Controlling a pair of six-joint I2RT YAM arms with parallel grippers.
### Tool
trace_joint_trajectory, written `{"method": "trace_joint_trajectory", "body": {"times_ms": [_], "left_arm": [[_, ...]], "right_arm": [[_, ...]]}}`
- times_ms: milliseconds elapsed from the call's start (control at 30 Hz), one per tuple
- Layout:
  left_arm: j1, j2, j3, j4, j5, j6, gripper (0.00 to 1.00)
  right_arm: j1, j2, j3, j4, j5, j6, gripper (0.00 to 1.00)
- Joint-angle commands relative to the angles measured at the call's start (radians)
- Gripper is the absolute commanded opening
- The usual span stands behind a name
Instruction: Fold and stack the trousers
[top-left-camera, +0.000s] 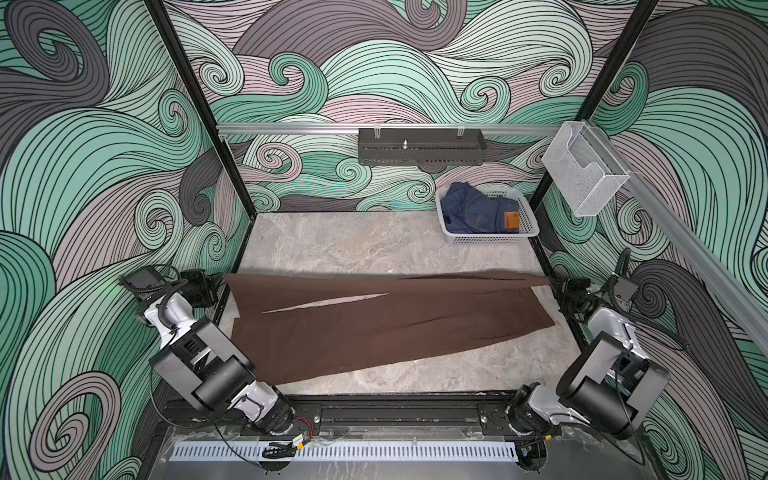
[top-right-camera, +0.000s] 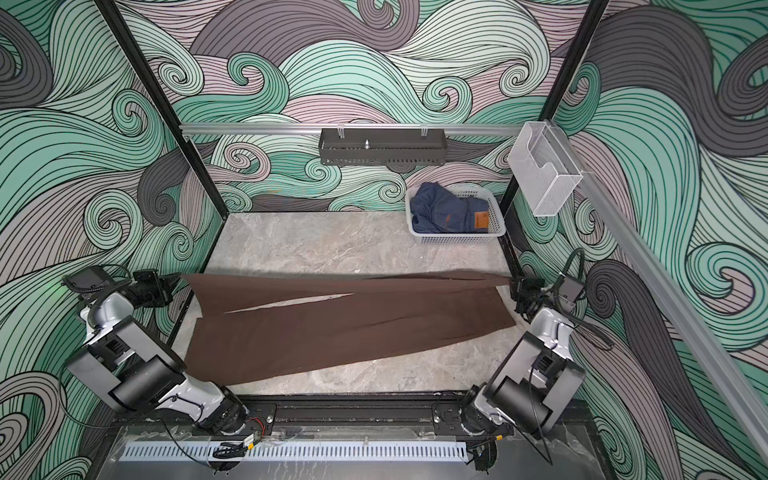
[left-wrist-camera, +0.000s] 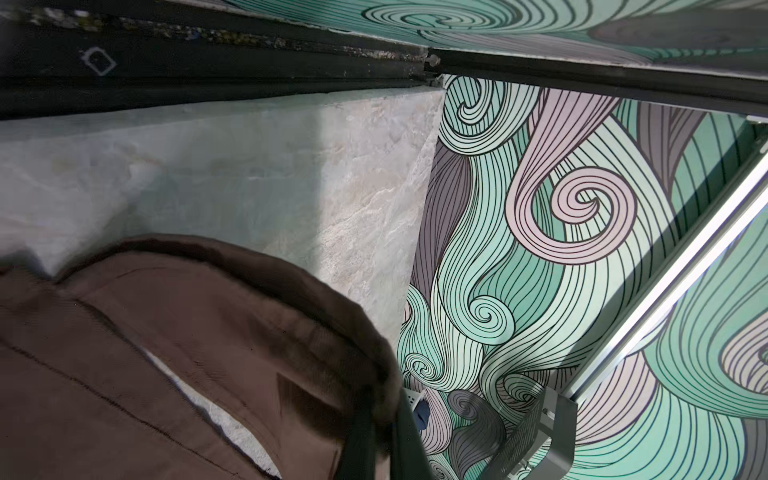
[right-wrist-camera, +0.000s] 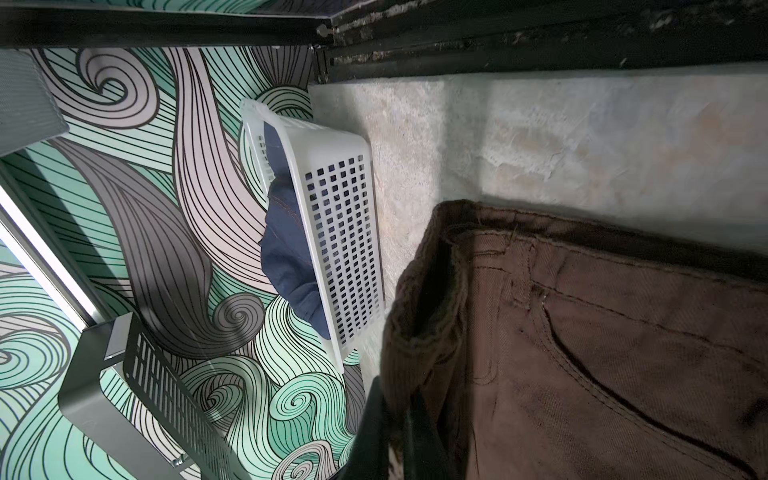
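The dark brown trousers (top-left-camera: 374, 328) stretch across the marble table (top-left-camera: 353, 241) in both top views, waist at the right and wide legs running left. A thin gap between the legs shows the table. My left gripper (top-left-camera: 222, 279) is shut on the far leg's hem at the table's left edge; in the left wrist view its fingers (left-wrist-camera: 365, 440) pinch the brown cloth (left-wrist-camera: 166, 353). My right gripper (top-left-camera: 555, 283) is shut on the waistband corner at the right edge; in the right wrist view it (right-wrist-camera: 399, 432) grips the waistband (right-wrist-camera: 602, 353). The far edge hangs taut between them and the near leg lies flat.
A white perforated basket (top-left-camera: 482, 240) holding crumpled blue jeans (top-left-camera: 473, 212) stands at the back right, also in the right wrist view as the basket (right-wrist-camera: 340, 232). A dark metal shelf (top-left-camera: 419, 147) hangs on the back rail and a wire mesh holder (top-left-camera: 582, 170) on the right wall.
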Motion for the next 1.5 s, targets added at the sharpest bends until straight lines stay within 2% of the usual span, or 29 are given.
{"method": "trace_joint_trajectory", "body": {"times_ms": [0, 300, 533, 700, 833, 1000, 1267, 1367, 1467], "left_arm": [[0.09, -0.053, -0.013, 0.016, -0.091, -0.03, 0.0], [0.152, -0.195, -0.134, -0.047, -0.159, -0.039, 0.0], [0.183, -0.257, -0.185, -0.083, -0.174, -0.041, 0.0], [0.18, -0.271, -0.192, -0.051, -0.145, -0.076, 0.0], [0.141, -0.24, -0.12, -0.02, -0.14, -0.116, 0.0], [0.084, -0.161, 0.008, 0.001, -0.151, -0.159, 0.0], [0.071, -0.124, 0.16, 0.007, -0.124, -0.213, 0.0], [0.081, -0.159, 0.152, -0.022, -0.114, -0.202, 0.0], [0.1, -0.22, 0.083, -0.033, -0.097, -0.198, 0.0]], "right_arm": [[-0.066, -0.019, -0.007, -0.004, 0.032, -0.023, 0.0], [-0.123, 0.006, -0.001, -0.075, 0.072, -0.075, 0.0], [-0.146, -0.023, 0.01, -0.219, 0.15, -0.137, 0.0], [-0.132, -0.014, 0.051, -0.265, 0.13, -0.109, 0.0], [-0.093, 0.0, 0.101, -0.261, 0.112, -0.049, 0.0], [-0.042, 0.03, 0.147, -0.174, 0.108, 0.058, 0.0], [-0.006, 0.065, 0.289, -0.184, 0.075, 0.127, 0.0], [-0.019, 0.047, 0.316, -0.231, 0.067, 0.099, 0.0], [-0.048, 0.024, 0.295, -0.271, 0.066, 0.076, 0.0]]}}
